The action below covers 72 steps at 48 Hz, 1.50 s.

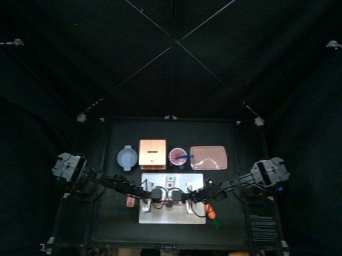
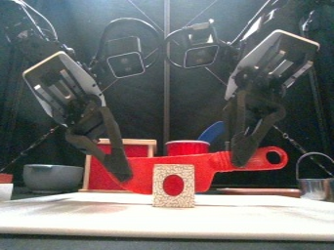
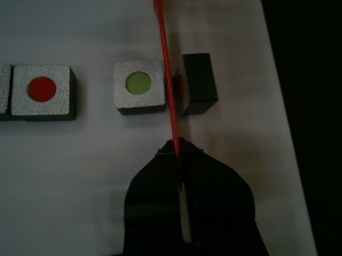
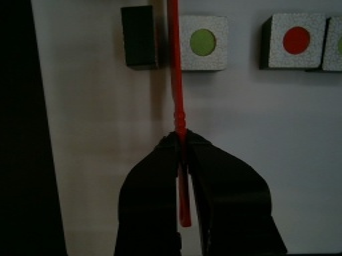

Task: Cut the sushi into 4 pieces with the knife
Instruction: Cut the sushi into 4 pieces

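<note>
Left jaws: on the left arm [image 2: 65, 86], closed flat on the red knife [image 2: 216, 160] at its tip end. The blade runs straight out from between them.
Right jaws: on the right arm [image 2: 268, 68], closed on the same knife nearer the handle. The handle's ring sticks out past them.
Sushi roll [image 4: 203, 42]: lies in separate blocks on the white cutting board [image 3: 80, 170], just ahead of both pairs of jaws.
Blade line: passes between the green-centred piece [image 3: 138, 87] and the dark end block [image 3: 201, 80].
Apart: a red-centred piece [image 3: 40, 90] lies well to one side of the blade.
Cut off: one more block [image 4: 335, 45] is only half seen at the right wrist view's edge.
Hard to tell: whether the blade touches the board. From the front, a near block [image 2: 174, 186] between the two pairs of jaws covers part of the blade.
Beyond the jaws: a wooden box [image 2: 124, 148], a red cup [image 2: 189, 147] and a blue-grey bowl [image 2: 53, 176] on the bench [image 3: 305, 120].
</note>
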{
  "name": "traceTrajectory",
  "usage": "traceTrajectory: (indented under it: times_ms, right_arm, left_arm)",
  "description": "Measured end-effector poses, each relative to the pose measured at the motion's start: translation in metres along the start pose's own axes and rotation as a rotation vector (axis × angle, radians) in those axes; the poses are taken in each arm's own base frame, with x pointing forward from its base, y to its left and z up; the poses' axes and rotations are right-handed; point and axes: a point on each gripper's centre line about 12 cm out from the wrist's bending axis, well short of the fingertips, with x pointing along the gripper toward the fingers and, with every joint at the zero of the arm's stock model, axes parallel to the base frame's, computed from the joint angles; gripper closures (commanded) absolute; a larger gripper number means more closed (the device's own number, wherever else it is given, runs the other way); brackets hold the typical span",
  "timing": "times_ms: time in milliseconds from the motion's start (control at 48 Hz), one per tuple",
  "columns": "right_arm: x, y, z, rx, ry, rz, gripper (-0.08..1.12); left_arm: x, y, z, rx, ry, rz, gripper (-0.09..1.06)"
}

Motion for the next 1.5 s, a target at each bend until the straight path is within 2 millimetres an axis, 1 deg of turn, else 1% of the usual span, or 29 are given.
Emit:
traceTrajectory:
  times_ms: [104,146,188,312,625,771,896,1146,1292,1500]
  right_arm:
    - [0.009,0.000,-0.003,-0.001,0.023,-0.004,0.87]
    - [0.013,0.001,-0.006,0.001,0.032,-0.004,0.87]
    - [0.017,0.001,-0.004,0.005,0.032,-0.002,0.87]
    - [0.019,0.001,-0.005,0.008,0.037,-0.001,0.87]
    - [0.019,0.001,-0.005,0.007,0.035,-0.002,0.87]
    - [0.019,-0.004,-0.006,0.002,0.034,-0.013,0.87]
    - [0.017,-0.009,-0.006,-0.006,0.030,-0.024,0.87]
    - [0.016,-0.029,-0.008,0.017,0.034,-0.057,0.87]
    - [0.015,-0.033,-0.008,0.024,0.033,-0.062,0.87]
    - [0.012,-0.034,-0.008,0.022,0.037,-0.066,0.87]
  left_arm:
    - [0.010,0.001,-0.007,-0.006,0.029,0.006,0.78]
    - [0.013,0.002,-0.007,-0.009,0.033,0.008,0.78]
    - [0.015,0.002,-0.008,-0.008,0.038,0.008,0.78]
    - [0.019,0.002,-0.008,-0.012,0.043,0.011,0.78]
    - [0.019,0.002,-0.008,-0.013,0.043,0.011,0.78]
    - [0.019,0.009,-0.006,-0.015,0.039,0.022,0.78]
    - [0.018,0.020,-0.004,0.001,0.035,0.039,0.78]
    - [0.010,0.043,0.001,0.044,0.022,0.077,0.78]
    - [0.007,0.051,0.004,0.066,0.015,0.089,0.78]
    - [0.000,0.053,0.008,0.075,-0.002,0.093,0.76]
